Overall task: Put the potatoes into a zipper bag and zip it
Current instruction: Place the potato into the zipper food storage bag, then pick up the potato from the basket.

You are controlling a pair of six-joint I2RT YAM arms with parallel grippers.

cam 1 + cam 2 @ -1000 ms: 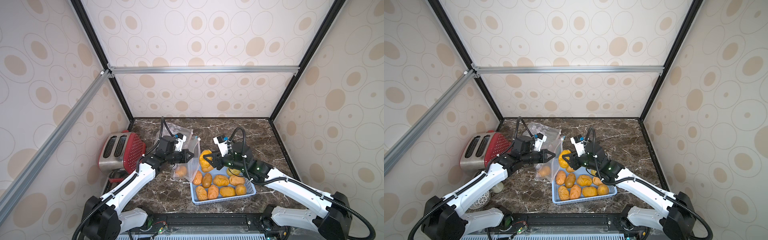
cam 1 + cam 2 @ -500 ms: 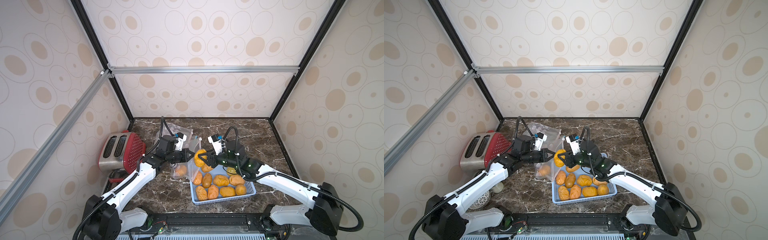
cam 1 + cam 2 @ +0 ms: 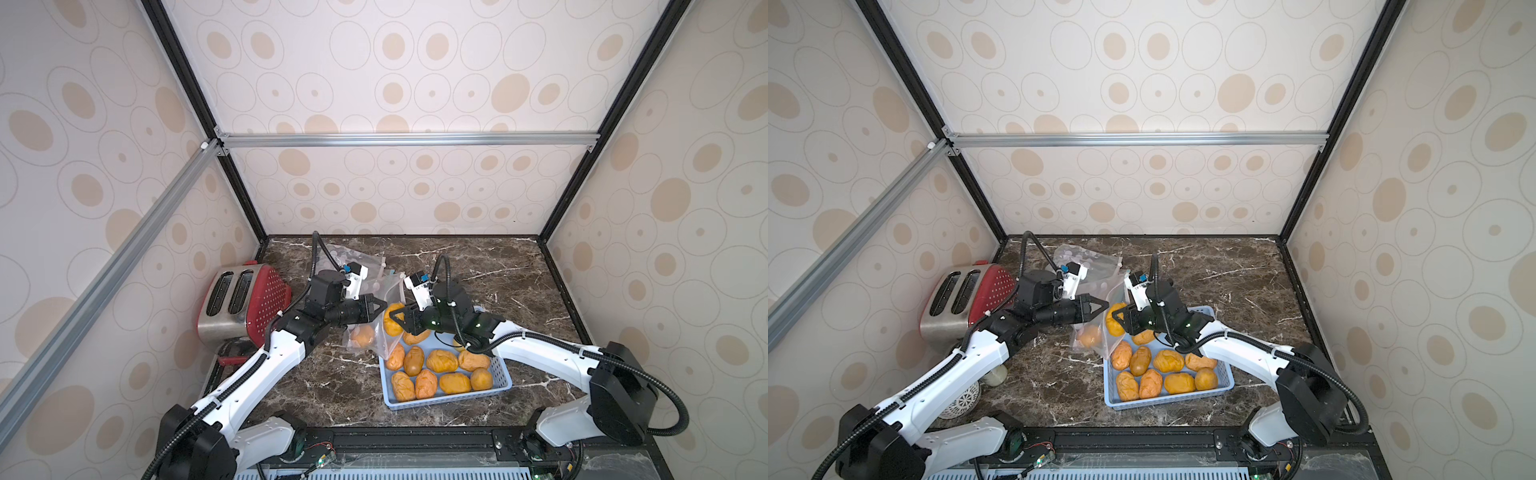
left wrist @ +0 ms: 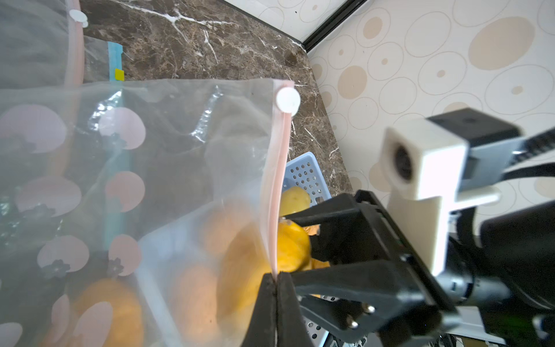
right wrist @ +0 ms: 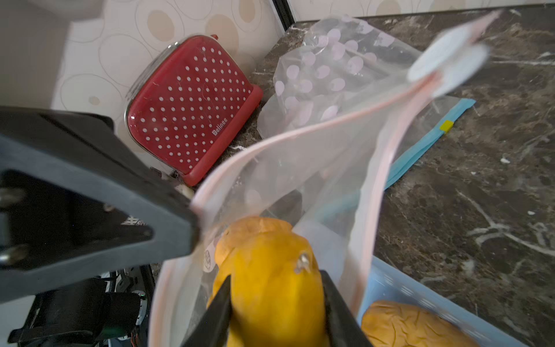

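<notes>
While the right gripper (image 5: 274, 300) clamps a yellow-orange potato (image 5: 270, 279) by its sides, the potato's far side is just crossing the pink rim of the zipper bag (image 5: 303, 168). The bag's mouth gapes straight ahead of the gripper, toward the robot's left. The potato's long axis seems to run across the line of reach, so it should go in broadside.

The left gripper (image 4: 275, 288) has its jaws shut on one side of the bag's rim and holds the mouth up. In a top view the two grippers stand almost tip to tip, which leaves little room to push forward. The rim's other side hangs slack and could fold across the opening.

A second potato (image 3: 362, 336) lies at the bottom of the bag. The other potatoes (image 3: 440, 360) sit in the blue basket (image 3: 451, 400), just beside the bag and under the right arm. The red toaster (image 3: 245, 303) stands well apart on the left.
</notes>
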